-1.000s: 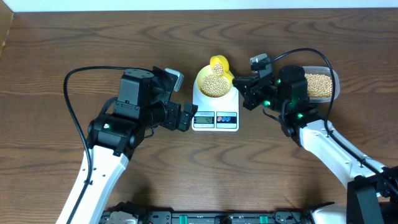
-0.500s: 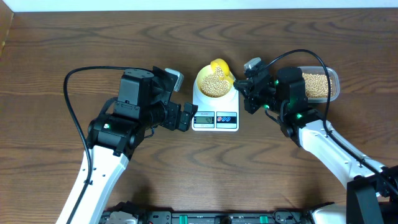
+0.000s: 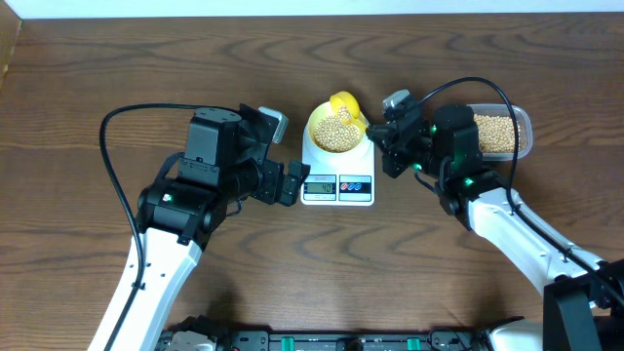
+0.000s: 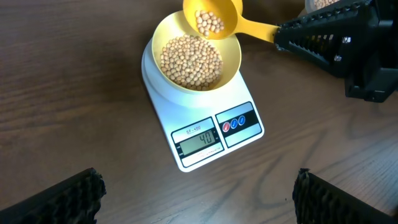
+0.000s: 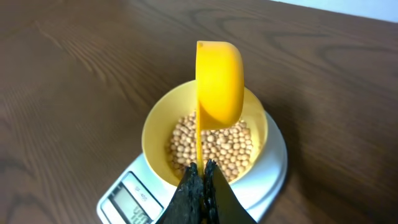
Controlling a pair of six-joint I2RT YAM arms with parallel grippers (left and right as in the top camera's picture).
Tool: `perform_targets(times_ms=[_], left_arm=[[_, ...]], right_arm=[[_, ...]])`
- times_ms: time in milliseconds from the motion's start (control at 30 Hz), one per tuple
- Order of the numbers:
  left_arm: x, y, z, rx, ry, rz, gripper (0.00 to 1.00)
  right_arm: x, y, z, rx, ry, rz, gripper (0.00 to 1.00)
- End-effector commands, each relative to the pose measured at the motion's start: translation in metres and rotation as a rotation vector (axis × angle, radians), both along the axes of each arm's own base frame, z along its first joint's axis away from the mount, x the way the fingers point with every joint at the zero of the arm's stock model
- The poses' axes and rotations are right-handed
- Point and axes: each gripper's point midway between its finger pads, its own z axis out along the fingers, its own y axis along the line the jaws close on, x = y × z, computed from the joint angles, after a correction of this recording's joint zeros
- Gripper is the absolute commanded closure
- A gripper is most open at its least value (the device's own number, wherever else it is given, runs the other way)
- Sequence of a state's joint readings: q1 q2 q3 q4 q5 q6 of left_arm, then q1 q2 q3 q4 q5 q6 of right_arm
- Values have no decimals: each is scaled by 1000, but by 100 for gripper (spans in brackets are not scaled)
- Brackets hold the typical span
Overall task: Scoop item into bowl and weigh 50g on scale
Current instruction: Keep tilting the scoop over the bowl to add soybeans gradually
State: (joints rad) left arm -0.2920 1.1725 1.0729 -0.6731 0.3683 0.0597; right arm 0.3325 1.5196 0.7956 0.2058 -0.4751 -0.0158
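The pale yellow bowl (image 3: 313, 133) (image 4: 229, 70) (image 5: 155, 134) stands on the white scale (image 3: 337, 196) (image 4: 186, 163) (image 5: 268, 182) and holds a heap of beige beans (image 3: 336, 135) (image 4: 189, 61) (image 5: 219, 146). The scale's display reads 40. My right gripper (image 3: 374, 131) (image 4: 281, 35) (image 5: 202, 171) is shut on the handle of a bright yellow scoop (image 3: 343, 101) (image 4: 255, 28) (image 5: 219, 81). The scoop hangs tilted over the bowl's far rim with some beans in it. My left gripper (image 3: 291, 183) (image 4: 198, 186) is open and holds nothing, just left of the scale.
A clear plastic tub (image 3: 526, 125) of beans stands at the right behind my right arm. Cables arc over both arms. Bare wooden table (image 3: 322, 263) lies all around the scale.
My right gripper has shifted slightly left and turned the scoop over the bowl, then held still. The left arm has not moved.
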Motion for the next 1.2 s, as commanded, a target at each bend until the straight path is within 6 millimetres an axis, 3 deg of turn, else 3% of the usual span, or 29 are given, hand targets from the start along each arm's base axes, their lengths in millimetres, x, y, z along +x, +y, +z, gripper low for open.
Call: perform_targets(times_ms=[0, 600, 1167], left_arm=[[-1, -2, -1, 0, 1, -15, 1], [-1, -2, -1, 0, 1, -15, 1], [-1, -2, -1, 0, 1, -15, 1]], right_arm=[[-3, 7, 2, 53, 44, 1, 99], [-3, 6, 2, 49, 40, 2, 99], [-5, 4, -6, -109, -99, 99, 99]])
